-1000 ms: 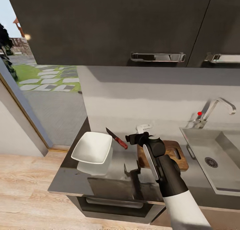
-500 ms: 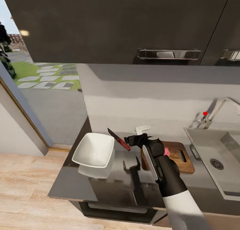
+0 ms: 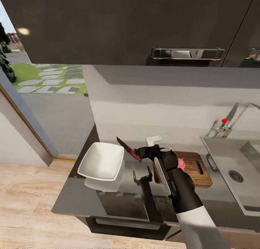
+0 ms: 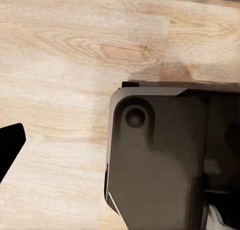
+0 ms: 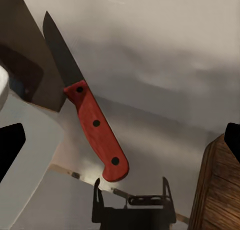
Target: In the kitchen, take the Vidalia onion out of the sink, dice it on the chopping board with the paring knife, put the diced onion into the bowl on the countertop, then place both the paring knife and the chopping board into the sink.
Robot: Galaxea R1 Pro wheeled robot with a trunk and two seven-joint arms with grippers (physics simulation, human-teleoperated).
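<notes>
The paring knife (image 3: 129,150) lies on the dark countertop (image 3: 79,200) between the white bowl (image 3: 103,161) and the chopping board (image 3: 198,168). Its red handle (image 5: 97,135) points toward my right gripper (image 3: 141,153). That gripper is open and hovers at the handle's end, with the knife lying between its spread fingertips (image 5: 11,146). The pink Vidalia onion (image 3: 181,164) rests on the board, half hidden behind my right wrist. The sink (image 3: 220,158) with its red knob (image 3: 224,120) is at the right. A black fingertip (image 4: 10,146) of my left gripper hangs over the wooden floor.
Dark wall cabinets (image 3: 144,25) with chrome handles hang above the pale backsplash. Left of the bowl the countertop ends at an open doorway (image 3: 47,97). In the left wrist view the robot's dark base (image 4: 160,160) stands on the floor. The board's corner (image 5: 220,190) is beside the knife.
The head camera has shifted, and the onion now shows beside my wrist. My right gripper has closed in on the knife's handle end. The knife, bowl and board have stayed put.
</notes>
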